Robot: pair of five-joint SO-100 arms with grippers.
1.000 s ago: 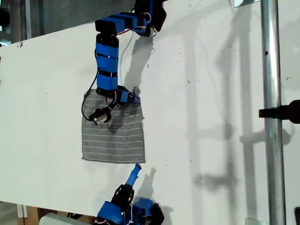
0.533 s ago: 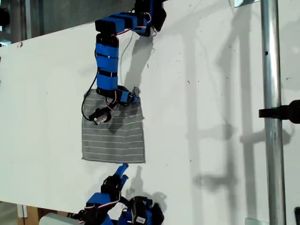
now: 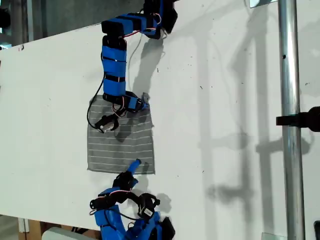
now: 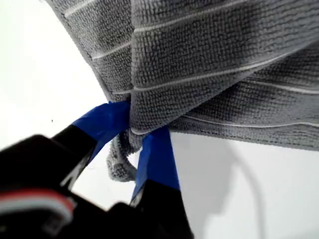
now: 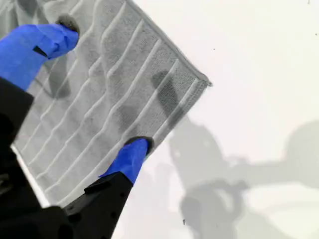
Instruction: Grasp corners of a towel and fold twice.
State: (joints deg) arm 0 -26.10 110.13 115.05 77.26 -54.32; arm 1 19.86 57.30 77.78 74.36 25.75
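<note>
Towel (image 3: 120, 141), grey with thin white stripes, is laid flat on the white table (image 3: 225, 100), toward the exterior view's left; one corner (image 4: 124, 149) is bunched up and clamped tight between the blue jaws of my first gripper (image 4: 137, 137); my second gripper (image 5: 97, 92) is held wide apart, both fingertips (image 5: 133, 150) hovering above the cloth beside another corner (image 5: 202, 82).
</note>
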